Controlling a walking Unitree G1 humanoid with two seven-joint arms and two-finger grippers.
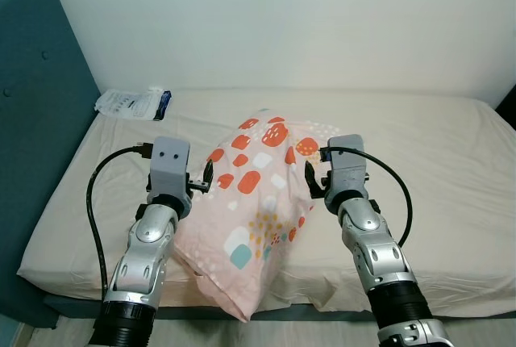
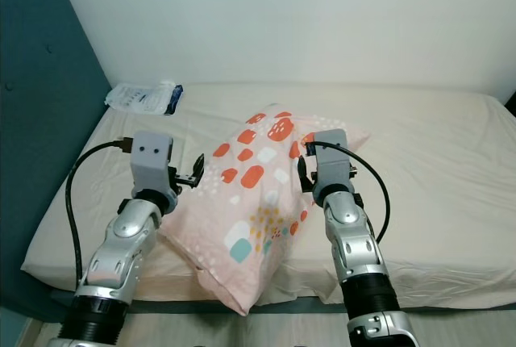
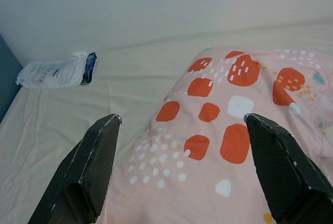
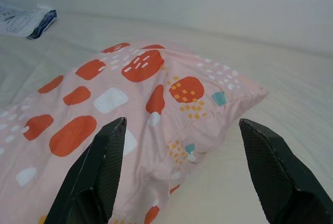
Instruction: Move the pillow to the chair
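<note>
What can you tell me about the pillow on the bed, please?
The pillow is a soft, plump fabric cushion, pale pink with red-orange blobs, white squares and dots, and small teal and yellow marks. It lies askew on the beige bed, one corner hanging past the near edge. The left gripper and right gripper, both open, flank its sides.

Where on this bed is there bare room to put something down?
Bare sheet lies right of the pillow out to the bed's far edge, and behind it toward the wall. The left is tighter: a plastic packet sits by the headboard, and both claws flank the pillow.
</note>
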